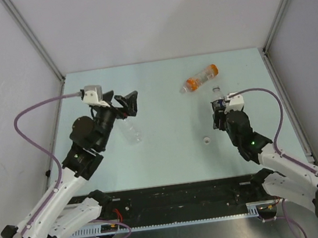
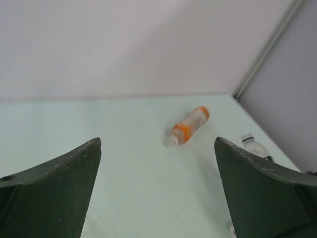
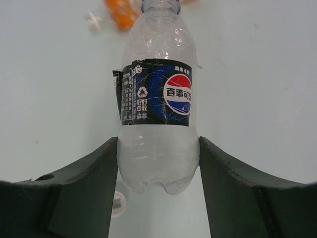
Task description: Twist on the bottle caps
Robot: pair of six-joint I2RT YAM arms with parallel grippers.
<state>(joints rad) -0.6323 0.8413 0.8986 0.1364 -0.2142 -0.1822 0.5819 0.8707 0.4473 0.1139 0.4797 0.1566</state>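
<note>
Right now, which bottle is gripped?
The Pepsi-label bottle, clamped by the right gripper; the orange bottle and the clear bottle lie loose.

1. Right wrist view: the top edge cuts off the mouth of the Pepsi bottle (image 3: 157, 119), so whether it is capped cannot be told.
2. Behind it, the orange-tinted bottle (image 3: 121, 12) is blurred and cut by the same edge.
3. A white cap (image 3: 119, 203) is half hidden behind a finger (image 3: 84, 188) of the right gripper (image 3: 158, 144).
4. From above, that gripper covers most of the Pepsi bottle.
5. The plain clear bottle (image 1: 131, 131) is too faint to show its mouth.
6. Left wrist view: a small white thing (image 2: 231, 229) is cut off by the bottom edge and cannot be identified.
</note>
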